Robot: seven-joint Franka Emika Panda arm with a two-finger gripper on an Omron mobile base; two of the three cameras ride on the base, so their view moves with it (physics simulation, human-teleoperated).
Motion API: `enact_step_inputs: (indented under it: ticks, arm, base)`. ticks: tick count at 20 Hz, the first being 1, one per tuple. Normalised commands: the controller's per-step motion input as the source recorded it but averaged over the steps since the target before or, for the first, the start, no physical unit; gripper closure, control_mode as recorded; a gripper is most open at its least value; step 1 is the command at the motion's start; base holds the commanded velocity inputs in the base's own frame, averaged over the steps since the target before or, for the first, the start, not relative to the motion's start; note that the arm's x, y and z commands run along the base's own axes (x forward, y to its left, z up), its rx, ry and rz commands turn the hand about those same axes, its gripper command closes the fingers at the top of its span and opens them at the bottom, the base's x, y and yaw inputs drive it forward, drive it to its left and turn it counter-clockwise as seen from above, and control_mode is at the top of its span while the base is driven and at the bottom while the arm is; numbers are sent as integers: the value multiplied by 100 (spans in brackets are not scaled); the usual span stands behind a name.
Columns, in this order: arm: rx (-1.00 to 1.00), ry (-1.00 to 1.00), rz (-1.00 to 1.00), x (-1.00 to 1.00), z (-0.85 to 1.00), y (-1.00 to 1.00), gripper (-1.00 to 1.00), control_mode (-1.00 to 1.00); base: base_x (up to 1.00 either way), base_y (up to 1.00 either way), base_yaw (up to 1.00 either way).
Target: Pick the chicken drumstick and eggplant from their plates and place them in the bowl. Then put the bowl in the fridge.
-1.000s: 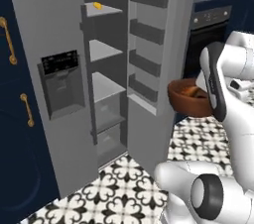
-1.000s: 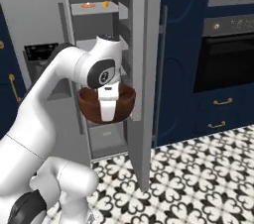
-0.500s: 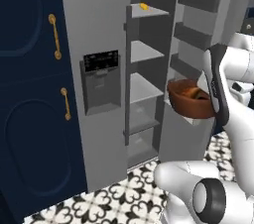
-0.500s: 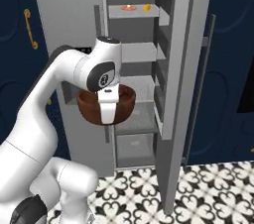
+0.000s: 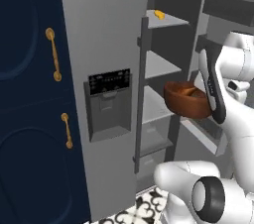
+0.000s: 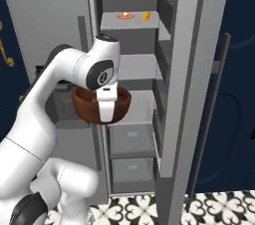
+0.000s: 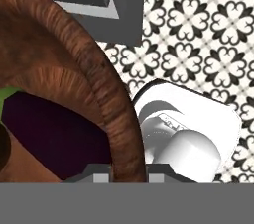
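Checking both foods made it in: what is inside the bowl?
In the hand view, the bowl holds the dark purple eggplant with a green tip. The drumstick cannot be made out; the rim covers the rest.

The base has swung left, bringing the held bowl nearer the open fridge's shelves.

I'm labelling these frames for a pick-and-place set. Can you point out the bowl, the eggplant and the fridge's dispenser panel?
bowl (image 5: 186,102): left base view, on its wooden outer wall.
eggplant (image 7: 59,139): hand view, on the dark purple body inside the bowl.
dispenser panel (image 5: 109,80): left base view, on the black display strip in the fridge door.
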Motion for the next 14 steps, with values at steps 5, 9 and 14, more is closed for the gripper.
enact_step_inputs:
  ticks: [5,9,14]
  arm:
    - [0,0,0,0,0,0,100,100]
    - [0,0,0,0,0,0,100,100]
    - [0,0,0,0,0,0,100,100]
  base:
    - [9,-23,19]
    - [52,0,11]
    - [28,-8,18]
